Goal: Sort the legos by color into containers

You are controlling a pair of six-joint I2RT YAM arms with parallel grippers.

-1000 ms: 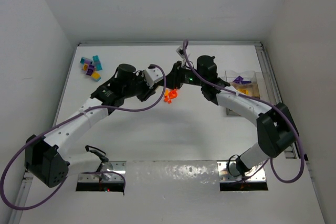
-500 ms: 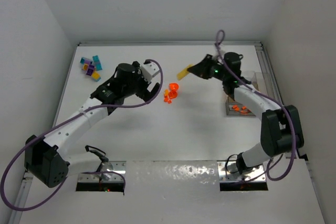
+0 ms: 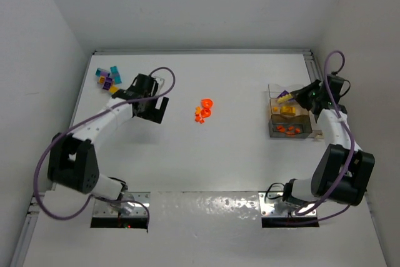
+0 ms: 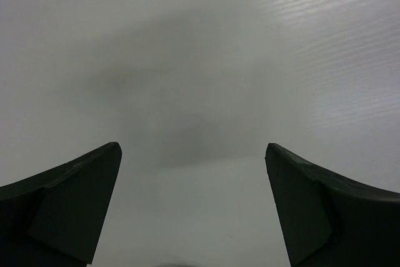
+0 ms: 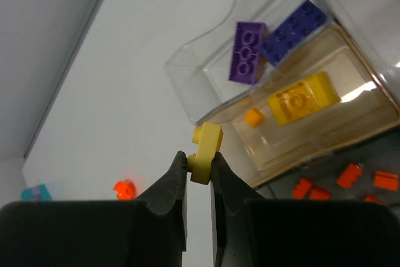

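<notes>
The right gripper [image 5: 199,166] is pinching a small yellow brick [image 5: 205,145] between nearly closed fingers, hovering at the edge of the clear bins [image 3: 273,130], which are sitting near the right edge of the table [image 3: 219,161]. Purple bricks [image 5: 248,51], a yellow block [image 5: 303,98] and orange pieces [image 5: 350,176] are lying in separate compartments. The left gripper [image 4: 194,154] is holding its fingers wide apart over bare table, gripping nothing. Loose orange bricks [image 3: 203,110] are lying mid-table, and a mixed pile [image 3: 108,79] is sitting by the far left corner.

Robotics laboratory test cell. Grounds: white table [image 3: 219,154] boxed by bare white walls [image 3: 187,10] at 9, 12 and 3 o'clock. Left arm [image 3: 100,124] and right arm [image 3: 331,126] are bolted to metal plates [image 3: 139,202] at 6 o'clock. Purple cables [image 3: 40,167] hang loose. Clear containers [image 3: 305,130] at 3 o'clock hold legos [image 3: 287,130].
</notes>
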